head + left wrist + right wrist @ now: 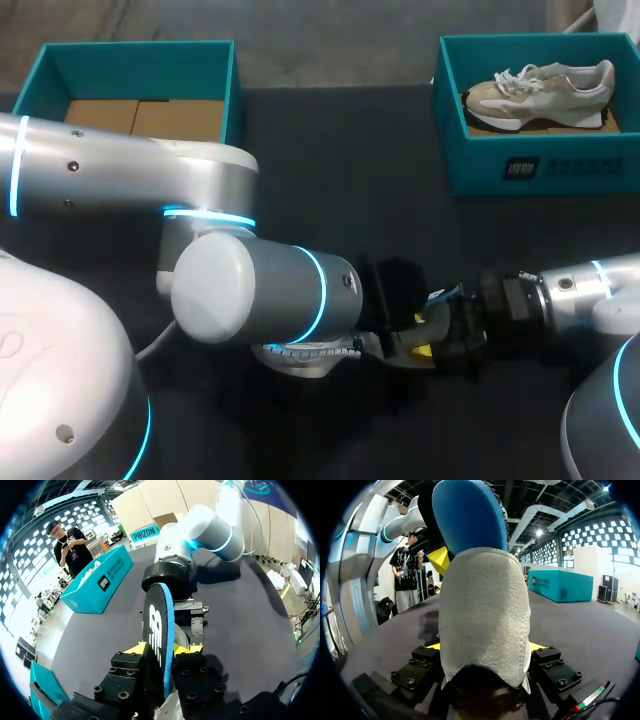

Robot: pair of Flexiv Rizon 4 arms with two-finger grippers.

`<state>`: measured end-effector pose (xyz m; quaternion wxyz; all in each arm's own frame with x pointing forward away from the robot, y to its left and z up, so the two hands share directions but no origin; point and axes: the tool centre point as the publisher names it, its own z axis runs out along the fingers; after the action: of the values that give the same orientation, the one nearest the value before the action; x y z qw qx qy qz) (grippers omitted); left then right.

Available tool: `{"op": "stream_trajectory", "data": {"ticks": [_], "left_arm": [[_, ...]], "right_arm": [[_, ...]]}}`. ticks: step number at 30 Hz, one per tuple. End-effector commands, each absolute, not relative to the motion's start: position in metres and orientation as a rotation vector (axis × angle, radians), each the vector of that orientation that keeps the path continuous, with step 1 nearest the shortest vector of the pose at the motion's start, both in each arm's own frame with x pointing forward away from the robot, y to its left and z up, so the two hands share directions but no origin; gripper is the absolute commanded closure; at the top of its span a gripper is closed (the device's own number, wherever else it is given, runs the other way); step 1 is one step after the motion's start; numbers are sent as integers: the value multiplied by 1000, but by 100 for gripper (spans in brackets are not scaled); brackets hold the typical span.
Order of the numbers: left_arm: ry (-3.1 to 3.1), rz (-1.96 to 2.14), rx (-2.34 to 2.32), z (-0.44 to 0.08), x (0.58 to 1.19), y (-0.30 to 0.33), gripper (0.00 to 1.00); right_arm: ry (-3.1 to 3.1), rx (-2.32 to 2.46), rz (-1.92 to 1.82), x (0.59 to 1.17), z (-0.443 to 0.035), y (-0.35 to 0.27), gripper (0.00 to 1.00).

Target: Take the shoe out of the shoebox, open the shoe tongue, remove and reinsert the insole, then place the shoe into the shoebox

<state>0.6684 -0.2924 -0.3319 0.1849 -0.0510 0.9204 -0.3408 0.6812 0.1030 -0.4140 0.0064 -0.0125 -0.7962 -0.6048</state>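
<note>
Left wrist view showed our left gripper (162, 649) closed on the insole (158, 622). Both yellow tips pressed its faces from two sides, and it stood on edge, rising ahead of the fingers toward our right arm (210, 527). In the right wrist view our right gripper (485, 647) was clamped on the shoe (485, 615), held between its fingers with a grey suede end toward the camera. The insole's blue face rose beyond the shoe, and we could not tell how much of it sat inside. In the head view both grippers met low at mid-table, well apart from the empty left shoebox (140, 46) and from the right shoebox (540, 170) with its second shoe (545, 88).

We judged the main risk to be the insole itself. It was thin and flexible, so it could buckle or slide out of the pinch if it caught on the collar or tongue. A sideways pull could also twist the shoe within the right fingers, which held only its sides. The two grippers were very close together, so a small misalignment could knock them into each other.
</note>
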Motion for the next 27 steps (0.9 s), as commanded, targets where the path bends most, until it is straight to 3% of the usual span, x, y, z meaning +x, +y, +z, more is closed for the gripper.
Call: {"op": "stream_trajectory", "data": {"ticks": [1,5,10,27], "left_arm": [[2612,-989,-140,-339,673,-295,74],[2614,-995,-138,-339,674,-296,76],[2615,-1012,-134,-339,673,-297,100],[2663,-1048,-93,-304,676,-307,100]], "right_arm": [[-2494,-41,-1890,681,-414,105,100],[-2494,-41,-1890,681,-414,105,100],[-2494,-41,-1890,681,-414,105,100],[-2494,-41,-1890,681,-414,105,100]]}}
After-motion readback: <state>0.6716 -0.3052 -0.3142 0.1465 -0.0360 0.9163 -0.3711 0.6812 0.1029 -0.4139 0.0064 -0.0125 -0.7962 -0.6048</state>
